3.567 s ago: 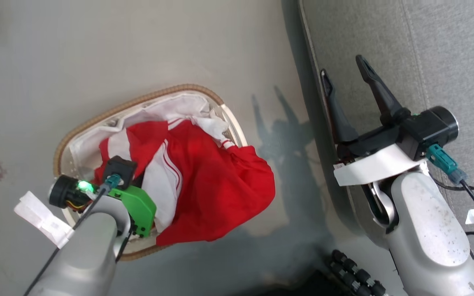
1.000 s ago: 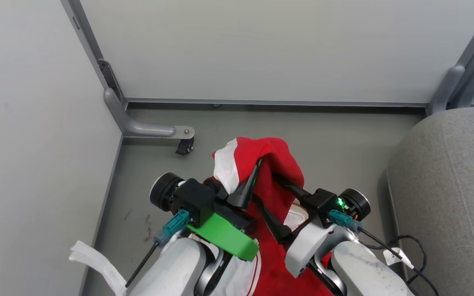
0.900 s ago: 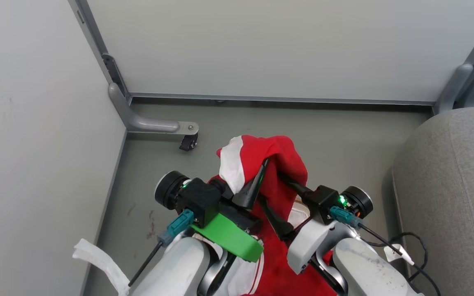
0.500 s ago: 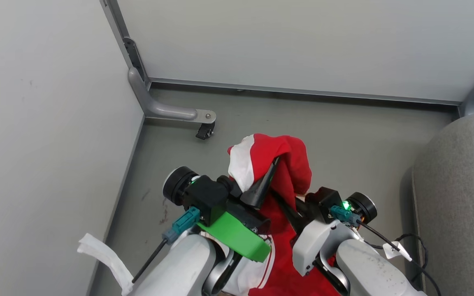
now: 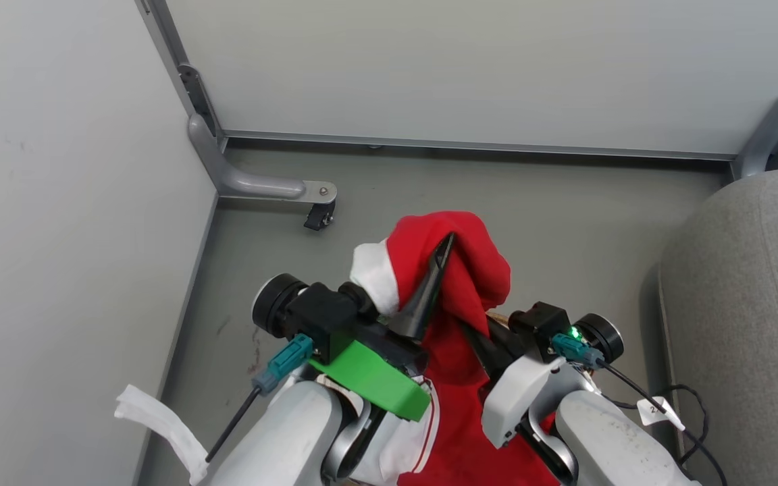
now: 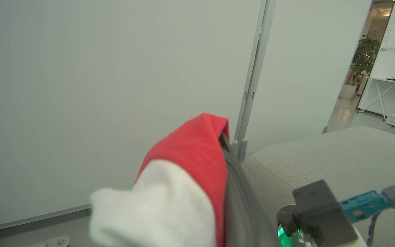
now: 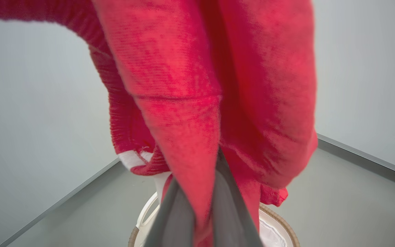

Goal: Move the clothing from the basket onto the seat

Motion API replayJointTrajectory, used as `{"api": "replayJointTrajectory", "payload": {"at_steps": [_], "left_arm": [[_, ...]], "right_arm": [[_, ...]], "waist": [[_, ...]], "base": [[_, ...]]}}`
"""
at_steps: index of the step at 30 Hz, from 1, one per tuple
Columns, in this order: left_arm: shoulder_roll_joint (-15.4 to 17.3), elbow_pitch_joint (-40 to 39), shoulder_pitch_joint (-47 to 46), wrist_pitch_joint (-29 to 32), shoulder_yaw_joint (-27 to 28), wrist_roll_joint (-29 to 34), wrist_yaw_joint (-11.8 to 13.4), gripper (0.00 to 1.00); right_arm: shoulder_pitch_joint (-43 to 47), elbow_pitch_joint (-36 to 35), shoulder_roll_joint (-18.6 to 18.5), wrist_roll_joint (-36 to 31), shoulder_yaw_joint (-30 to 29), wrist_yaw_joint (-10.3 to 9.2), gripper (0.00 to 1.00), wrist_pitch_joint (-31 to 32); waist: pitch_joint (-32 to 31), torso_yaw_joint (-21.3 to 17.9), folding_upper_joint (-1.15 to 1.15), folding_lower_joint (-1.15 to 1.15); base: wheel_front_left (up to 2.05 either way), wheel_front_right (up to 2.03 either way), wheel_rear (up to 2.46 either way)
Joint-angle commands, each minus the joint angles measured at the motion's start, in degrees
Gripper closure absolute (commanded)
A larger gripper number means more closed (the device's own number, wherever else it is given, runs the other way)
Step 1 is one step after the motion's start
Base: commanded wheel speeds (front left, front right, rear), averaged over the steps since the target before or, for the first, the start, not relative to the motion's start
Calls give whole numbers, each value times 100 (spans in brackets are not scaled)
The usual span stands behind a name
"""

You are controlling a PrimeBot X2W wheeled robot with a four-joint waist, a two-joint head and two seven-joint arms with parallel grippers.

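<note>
- Left tool (image 5: 439,255) opening around the clothing (image 5: 463,270) — one dark finger bare across the red cloth, the other buried under it, with a white cuff bulging on the outer side.
- Right tool (image 5: 475,325) closed on the same clothing; in the right wrist view, both grey fingers drawn together with a red fold pinched between them.
- Clothing up in the air, bunched over both sets of fingertips and hanging down between the two arms; lower end cut off by the bottom edge of the head view.
- Basket (image 7: 281,221) below the hanging cloth in the right wrist view, its brown woven rim and white liner peeking out under the red hem; hem touching the rim or not: cannot tell.
- Seat (image 5: 740,304) off to the right, rounded corner and long side edge turned toward the right arm, a narrow strip of floor (image 5: 564,202) between them.
- In the left wrist view, broad grey top of the seat spread out beyond the clothing.
- Open floor ahead of the tools, as far as the wall panel (image 5: 429,67).
- Side panel (image 5: 58,202) close along the left, joined to the wall panel at a corner post with a grey foot (image 5: 274,190) reaching out over the floor.
- Cable (image 5: 689,405) with a white tag looped between the right arm and the seat edge.
</note>
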Motion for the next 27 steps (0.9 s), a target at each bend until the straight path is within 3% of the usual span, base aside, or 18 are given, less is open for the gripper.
{"api": "replayJointTrajectory", "payload": {"at_steps": [1,7,19,27], "left_arm": [[9,51,75,-4,44,15,17,0],[7,315,246,-4,305,241,29,0],[10,689,619,-4,989,574,-24,0],[12,759,873,-4,1139,597,-39,0]], "right_arm": [[130,-73,-26,1,-38,-6,100,-12],[575,-494,-27,-76,-430,-6,100,-13],[1417,-1356,-25,-343,-1478,-7,100,-12],[1723,-1691,-20,-80,-1845,-7,100,-12]], "waist": [[-10,-132,0,0],[-143,-773,0,0],[-210,-2499,0,0],[-262,-3299,0,0]], "base": [[0,0,0],[0,0,0],[0,0,0],[0,0,0]]}}
